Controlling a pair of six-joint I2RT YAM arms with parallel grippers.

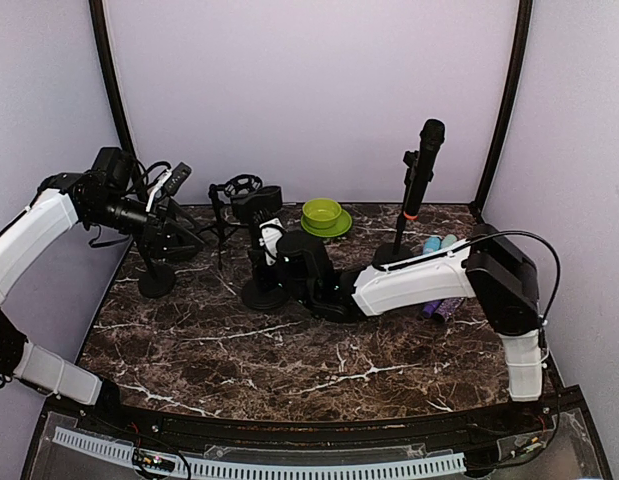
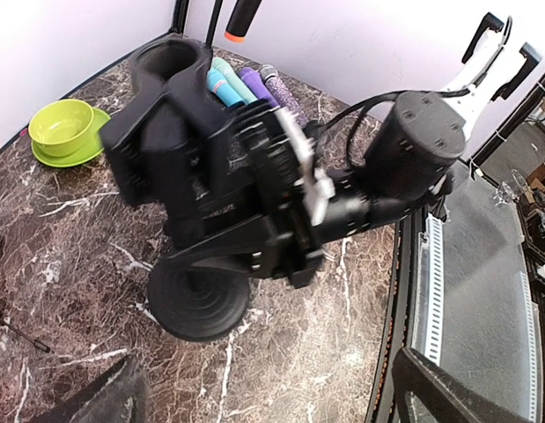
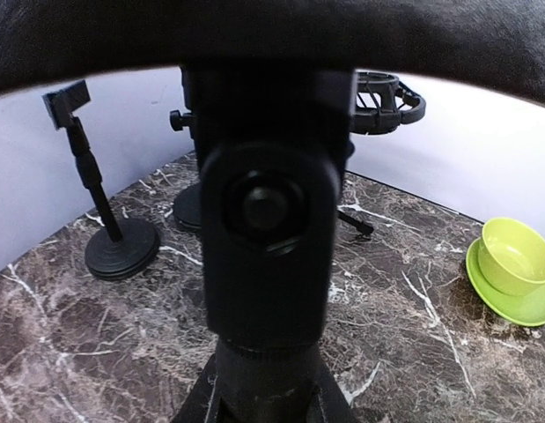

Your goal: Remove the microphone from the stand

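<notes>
My right gripper (image 1: 281,263) is shut low on the pole of a short black stand (image 1: 261,292) in the middle of the table. In the right wrist view that stand's empty holder (image 3: 265,238) fills the centre, with the right gripper (image 3: 265,398) round the pole below it. The left wrist view shows the stand's round base (image 2: 197,300) under the right arm's hand. My left gripper (image 1: 161,205) hangs open at the far left and my left gripper (image 2: 272,383) has nothing between its fingers. Something dark shows just beside it; I cannot tell what it is.
A tall stand at the back right carries a black microphone (image 1: 426,150) with an orange ring. Teal and purple microphones (image 1: 436,245) lie near its foot. A green bowl on a saucer (image 1: 325,216) sits at the back. Another short stand (image 1: 157,281) and a shock mount (image 1: 241,186) stand on the left.
</notes>
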